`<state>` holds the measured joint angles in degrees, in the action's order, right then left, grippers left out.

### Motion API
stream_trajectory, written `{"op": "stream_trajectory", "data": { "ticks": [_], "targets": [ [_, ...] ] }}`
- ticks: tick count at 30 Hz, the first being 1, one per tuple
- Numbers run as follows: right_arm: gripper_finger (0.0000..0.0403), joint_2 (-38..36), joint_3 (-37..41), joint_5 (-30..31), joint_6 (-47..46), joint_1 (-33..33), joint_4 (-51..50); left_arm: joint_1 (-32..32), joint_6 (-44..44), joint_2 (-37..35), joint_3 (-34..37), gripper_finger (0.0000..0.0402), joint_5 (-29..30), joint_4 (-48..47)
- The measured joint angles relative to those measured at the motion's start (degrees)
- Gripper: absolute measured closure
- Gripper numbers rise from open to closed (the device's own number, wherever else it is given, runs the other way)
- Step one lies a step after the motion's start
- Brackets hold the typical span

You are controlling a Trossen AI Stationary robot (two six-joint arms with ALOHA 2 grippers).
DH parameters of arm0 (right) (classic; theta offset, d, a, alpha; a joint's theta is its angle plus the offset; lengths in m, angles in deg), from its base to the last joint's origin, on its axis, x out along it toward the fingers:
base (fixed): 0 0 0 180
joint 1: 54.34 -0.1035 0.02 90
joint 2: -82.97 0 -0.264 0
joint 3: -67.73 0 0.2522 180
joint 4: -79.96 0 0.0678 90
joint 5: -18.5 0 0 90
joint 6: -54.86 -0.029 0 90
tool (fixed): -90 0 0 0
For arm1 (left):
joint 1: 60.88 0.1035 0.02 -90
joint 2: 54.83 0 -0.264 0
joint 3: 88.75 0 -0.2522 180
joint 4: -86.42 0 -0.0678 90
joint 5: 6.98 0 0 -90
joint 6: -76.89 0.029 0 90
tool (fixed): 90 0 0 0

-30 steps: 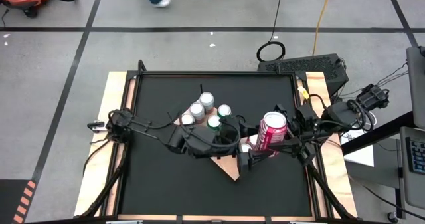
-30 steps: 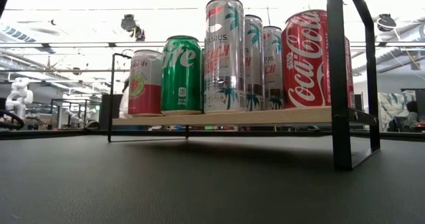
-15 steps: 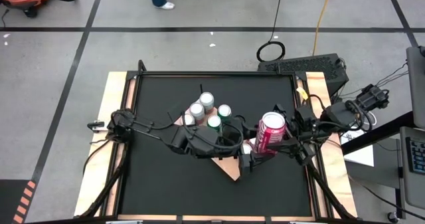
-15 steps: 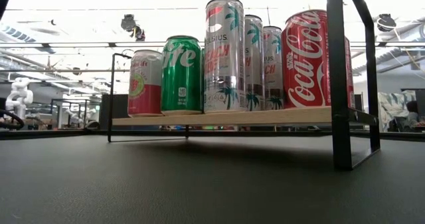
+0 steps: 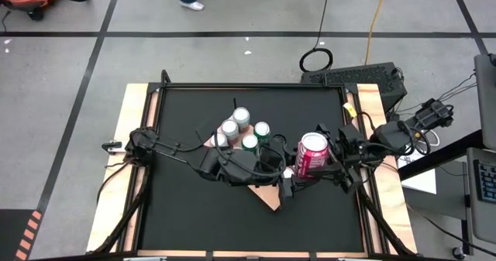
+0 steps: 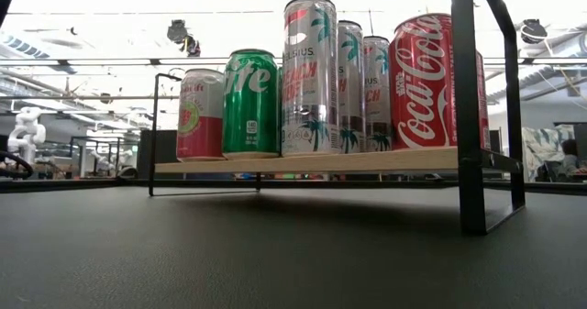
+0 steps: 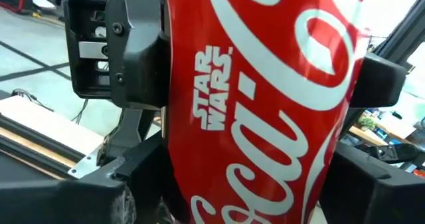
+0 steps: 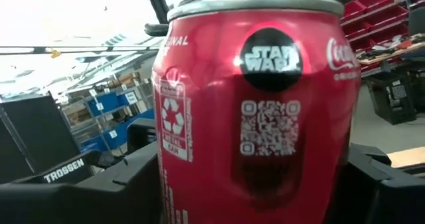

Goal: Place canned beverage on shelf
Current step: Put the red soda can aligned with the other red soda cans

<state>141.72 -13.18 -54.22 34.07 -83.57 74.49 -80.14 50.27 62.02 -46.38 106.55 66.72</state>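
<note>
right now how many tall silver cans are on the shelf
3 in a row on the light-tan wooden shelf: front can, middle can, back can. Others may be hidden.

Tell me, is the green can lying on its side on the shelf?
No, in the low view the green can stands upright on the shelf, between a pink can and a tall silver can.

Red Coca-Cola can, close up, filling the left wrist view.

The red can (image 7: 265,104) stands upright, white script running up its side, small "STAR WARS" lettering beside it. The left gripper's (image 7: 226,184) own dark fingers (image 7: 133,184) sit low on either side of it, against its lower wall. Higher up, the other arm's black finger (image 7: 119,48) presses the can's side, another opposite. Pale wooden rail (image 7: 40,134) and grey floor behind.
</note>
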Motion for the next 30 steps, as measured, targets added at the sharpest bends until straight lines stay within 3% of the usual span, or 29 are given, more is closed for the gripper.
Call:
{"op": "stream_trajectory", "data": {
  "ticks": [11, 19, 23, 30],
  "targets": [
    [0.0058, -4.0, -0.1, 0.8, -10.5, 0.0, -8.9, 0.1, 1.6, -1.0, 0.0, 0.0106, 1.3, -7.7],
    [0.0049, -9.0, -1.4, 0.6, -19.8, 0.0, -17.4, 0.2, 3.7, -3.2, 0.0, 0.0105, 4.9, -15.9],
    [0.0049, -8.1, -8.1, 1.1, -23.4, -0.1, -28.6, 0.5, 5.1, -5.1, 0.0, 0.0105, 7.3, -20.9],
    [0.0048, -0.4, -27.3, 8.4, -30.5, 0.0, -53.6, 1.3, 10.9, -8.3, 0.0, 0.0105, 11.7, -30.5]
  ]
}}
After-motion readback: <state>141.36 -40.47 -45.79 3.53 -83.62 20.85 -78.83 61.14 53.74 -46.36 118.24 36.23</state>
